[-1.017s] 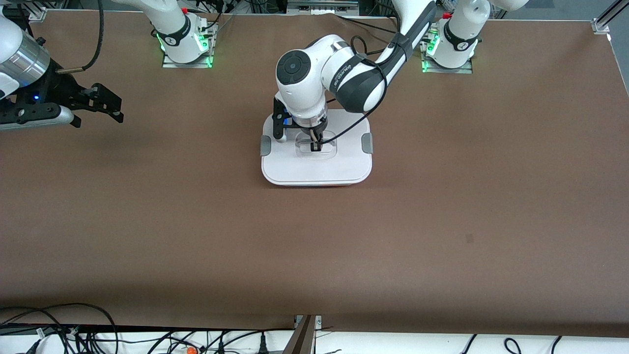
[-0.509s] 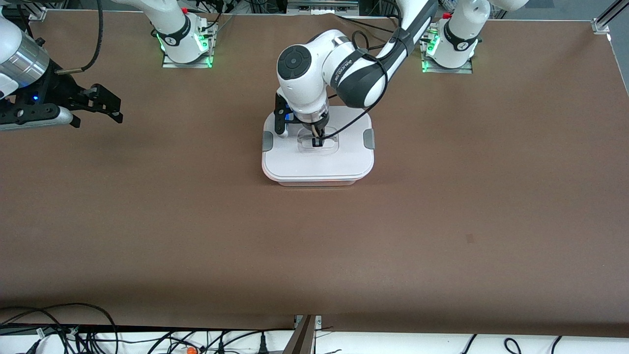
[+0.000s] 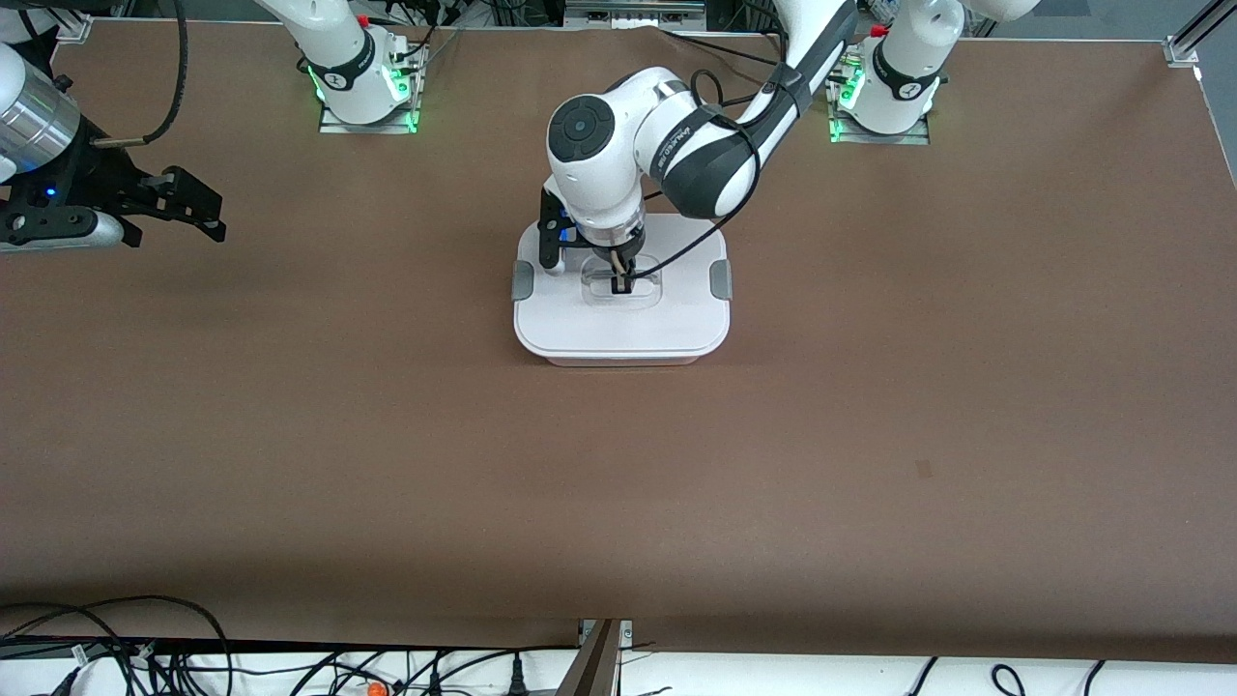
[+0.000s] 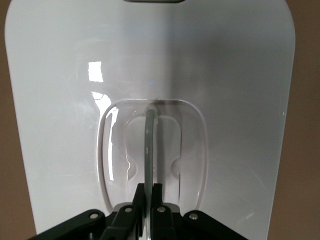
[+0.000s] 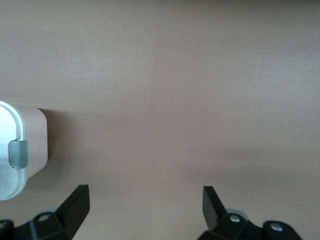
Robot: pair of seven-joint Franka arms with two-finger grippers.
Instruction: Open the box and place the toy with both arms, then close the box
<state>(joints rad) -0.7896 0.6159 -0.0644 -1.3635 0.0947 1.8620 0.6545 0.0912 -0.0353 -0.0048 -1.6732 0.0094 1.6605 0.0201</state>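
The box (image 3: 621, 329) sits on the tabletop (image 3: 870, 435) about midway between the two arms' ends and closer to the edge where the arm bases stand than to the edge nearest the front camera. Its white lid (image 3: 618, 324) lies flat and square on it, which suggests the closing step is at or near its end. The left end effector (image 3: 620, 282) is down in the clear recessed handle (image 4: 152, 150) at the lid's centre, its fingers pinched shut on the thin grey handle bar; holding there lets it carry and seat the lid level without touching the clips. The right end effector (image 5: 145, 205) hangs over bare tabletop toward the right arm's end, well apart from the box, fingers spread wide and holding nothing; this arm waits, probably parked clear so the left arm has room. Its wrist view catches one corner of the box with a grey clip (image 5: 18, 153) on the side. The toy is not visible anywhere on the tabletop; I judge it is inside the closed box, though nothing shows it. Counted: one box, one lid, one handle, two grey side clips (image 3: 522, 284), two arms, two end effectors, no toy in sight.
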